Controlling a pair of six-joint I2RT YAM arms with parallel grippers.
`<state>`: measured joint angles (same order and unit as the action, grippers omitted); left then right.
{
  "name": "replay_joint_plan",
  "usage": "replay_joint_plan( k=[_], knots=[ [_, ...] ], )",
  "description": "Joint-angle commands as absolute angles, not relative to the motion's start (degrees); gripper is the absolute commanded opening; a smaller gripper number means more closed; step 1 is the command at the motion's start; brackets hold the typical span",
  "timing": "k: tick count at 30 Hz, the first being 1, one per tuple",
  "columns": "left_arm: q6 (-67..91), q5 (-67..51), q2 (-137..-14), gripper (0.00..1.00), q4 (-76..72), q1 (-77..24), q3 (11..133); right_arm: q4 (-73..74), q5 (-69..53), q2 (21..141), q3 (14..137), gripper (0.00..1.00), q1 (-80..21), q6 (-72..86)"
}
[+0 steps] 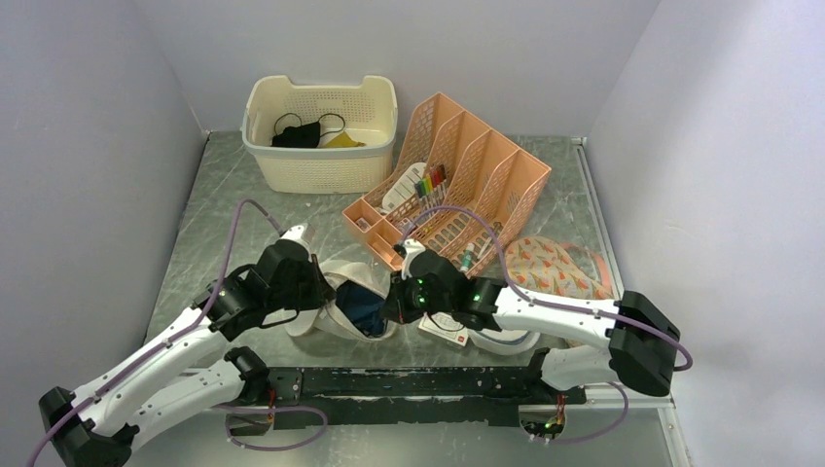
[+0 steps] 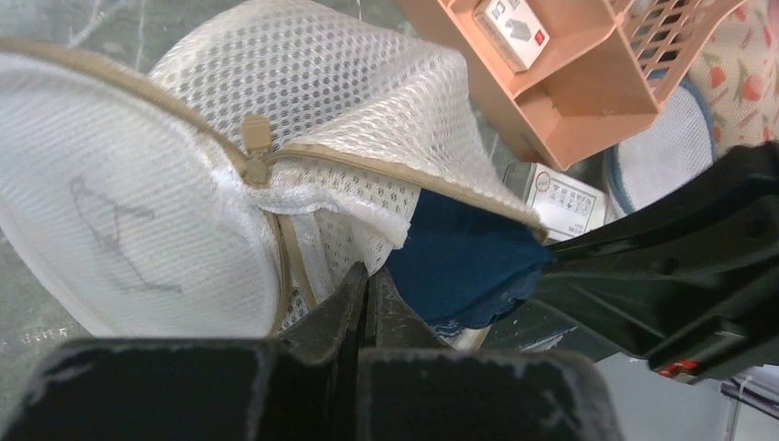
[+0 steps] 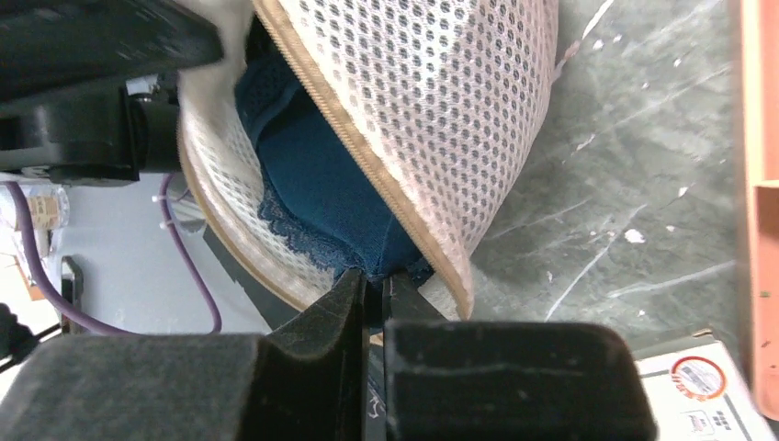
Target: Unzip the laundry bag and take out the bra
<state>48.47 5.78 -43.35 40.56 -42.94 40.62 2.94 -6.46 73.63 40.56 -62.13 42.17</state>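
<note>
Both arms stretched from the table's near edge toward its middle, the left gripper and the right gripper nearly meeting, each with jaws pressed together.

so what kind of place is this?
Likely a robot lab test cell, not a home: plain pale walls box in a grey tabletop, the left arm and right arm bolt to a black rail, and props like a cream basket look staged.

The top external view looks down from high on the near side of the laundry bag. The wrist views face it closely from its left and right, sharing its mouth and the bra.
</note>
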Motion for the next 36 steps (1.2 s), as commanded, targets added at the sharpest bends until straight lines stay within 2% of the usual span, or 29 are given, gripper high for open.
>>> replay_joint_plan(
  k=[1,8,12,16,20,28,32,36],
  knots=[
    [46.06,-0.05,-45.55,0.07,39.01,-42.80,39.12,1.69,-3.25,70.05,44.36,0.00,-62.35,38.22],
    [44.78,-2.15,-48.90,0.07,37.82,-43.08,38.88,0.98,-3.27,70.21,51.40,0.00,-62.40,34.51],
    [45.66,-0.58,-48.50,0.07,38.26,-44.66,38.80,0.59,-3.18,68.86,52.28,0.05,-62.40,32.96],
    [48.11,0.09,-47.63,0.07,37.60,-46.19,37.48,1.02,-2.22,68.41,52.01,0.01,-62.40,32.44],
    [51.07,-4.40,-47.66,0.07,30.85,-47.61,32.52,1.30,-1.94,67.85,48.51,0.01,-62.36,31.98],
    [54.16,0.31,-46.94,0.07,31.69,-49.45,29.52,4.84,-0.56,58.96,33.53,0.00,-62.38,30.27],
    [53.78,-1.78,-48.35,0.07,28.44,-49.42,28.00,4.82,3.28,54.14,32.72,0.00,-62.36,31.03],
    [52.90,-3.26,-49.69,0.07,26.82,-49.43,28.64,3.24,2.83,54.13,35.43,0.00,-62.38,28.96]
  ],
)
